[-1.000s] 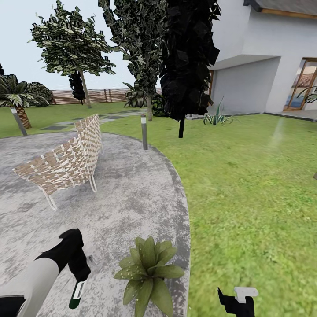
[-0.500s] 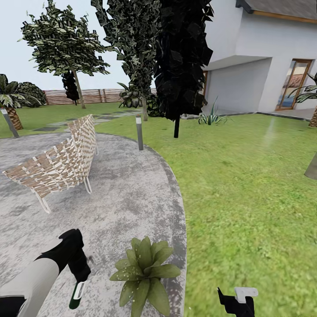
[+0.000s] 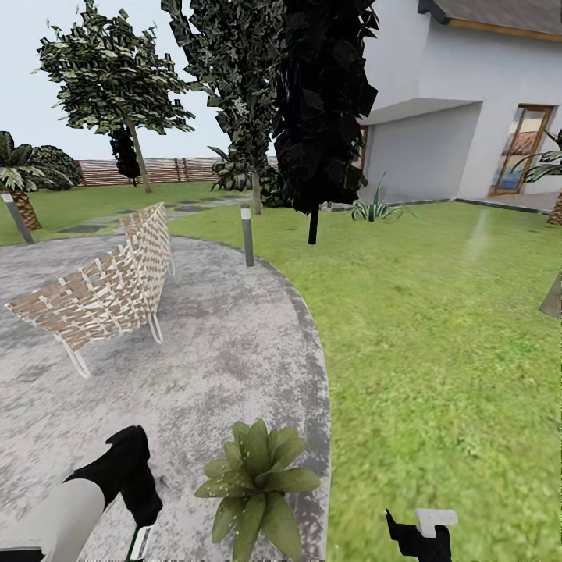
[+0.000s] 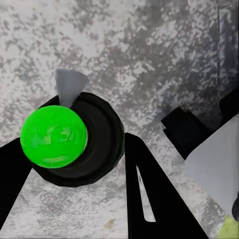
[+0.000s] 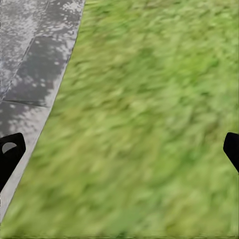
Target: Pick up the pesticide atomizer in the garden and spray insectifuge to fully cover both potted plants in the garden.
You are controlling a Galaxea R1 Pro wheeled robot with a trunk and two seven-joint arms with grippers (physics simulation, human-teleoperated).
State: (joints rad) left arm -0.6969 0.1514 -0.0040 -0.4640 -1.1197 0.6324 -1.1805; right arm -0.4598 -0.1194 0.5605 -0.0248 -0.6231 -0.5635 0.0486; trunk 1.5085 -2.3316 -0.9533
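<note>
The left gripper [image 3: 140,511] sits at about 7 o'clock in the head view, fingers clamped around the pesticide atomizer [image 3: 139,540], which points down over the patio [image 3: 234,343]. In the left wrist view the bottle's round top looks bright green and sits snug between the black fingers [image 4: 154,194]. Just beside it, toward 6 o'clock, is a potted plant [image 3: 254,480] at the paving's edge. The right gripper [image 3: 421,535], at 5 o'clock, hangs over the lawn [image 3: 437,328], wide open, holding nothing. Further out at 10 o'clock there's a woven chair [image 3: 105,293], then trees [image 3: 312,101] and the fence [image 3: 156,169].
</note>
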